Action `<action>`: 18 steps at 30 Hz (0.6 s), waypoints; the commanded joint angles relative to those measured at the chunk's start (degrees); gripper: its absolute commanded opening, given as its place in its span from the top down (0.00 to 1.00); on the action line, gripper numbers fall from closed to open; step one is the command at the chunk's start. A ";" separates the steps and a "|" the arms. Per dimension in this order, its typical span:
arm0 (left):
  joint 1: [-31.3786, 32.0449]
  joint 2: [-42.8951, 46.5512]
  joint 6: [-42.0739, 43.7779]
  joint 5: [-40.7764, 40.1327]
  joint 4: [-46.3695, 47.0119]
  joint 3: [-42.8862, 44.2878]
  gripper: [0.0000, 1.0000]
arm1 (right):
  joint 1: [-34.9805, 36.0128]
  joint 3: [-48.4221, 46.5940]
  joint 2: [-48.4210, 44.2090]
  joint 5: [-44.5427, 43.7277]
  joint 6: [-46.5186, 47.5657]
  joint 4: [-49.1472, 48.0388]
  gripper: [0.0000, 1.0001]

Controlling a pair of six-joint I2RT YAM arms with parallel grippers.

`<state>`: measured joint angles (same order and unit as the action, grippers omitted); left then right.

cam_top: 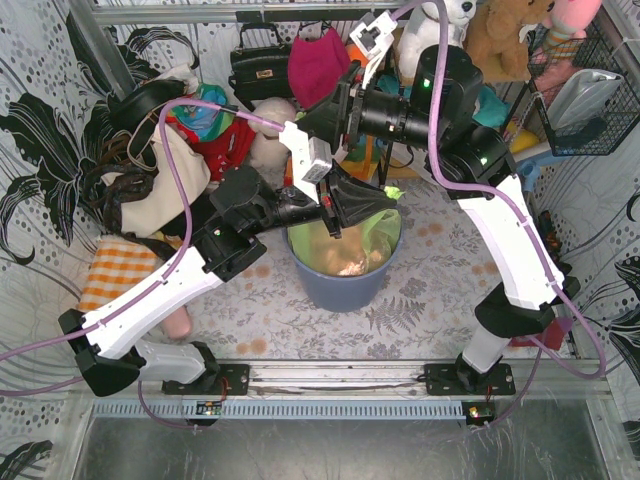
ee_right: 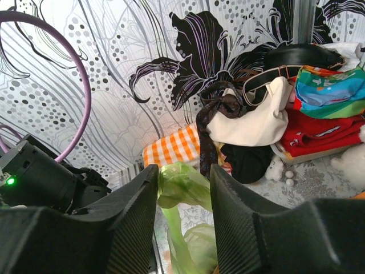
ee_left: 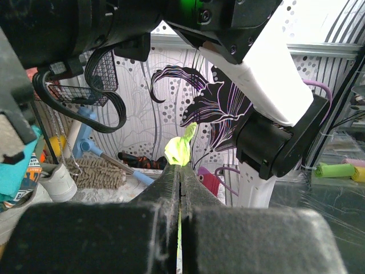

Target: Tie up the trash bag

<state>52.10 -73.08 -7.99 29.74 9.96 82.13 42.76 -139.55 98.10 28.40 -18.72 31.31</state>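
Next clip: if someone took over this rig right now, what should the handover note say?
Grippers: the left gripper has its jaws shut on a handle strip of the trash bag, tip poking out above. The right gripper has its jaws either side of bunched bag plastic; grip unclear.
Where: the bag sits in the bin.
Done: top gathered.
Left: cross, knot, pull tight; no knot shows.

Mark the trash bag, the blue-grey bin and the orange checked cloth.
trash bag point(ee_right: 181, 184): right wrist view, on the bunched green plastic.
blue-grey bin point(cam_top: 338, 290): top view, on the front outer wall.
orange checked cloth point(cam_top: 113, 272): top view, on its middle.
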 commanded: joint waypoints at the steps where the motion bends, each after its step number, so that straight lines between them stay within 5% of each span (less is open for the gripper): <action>1: 0.26 -0.14 0.87 -0.18 1.71 -0.22 1.00 | 0.41 -2.01 -1.05 -1.77 1.22 -0.56 0.57; 14: 0.29 0.21 0.69 -0.06 2.17 -0.31 1.00 | 0.48 -0.64 -2.28 -3.59 1.77 -0.46 0.63; 18: 0.25 0.29 0.69 0.03 2.17 -0.21 1.00 | 0.48 -0.70 -3.89 -4.50 2.00 -0.30 0.54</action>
<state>52.10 -73.21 -7.99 29.74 9.76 82.13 42.81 -139.76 97.56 25.36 -17.80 31.62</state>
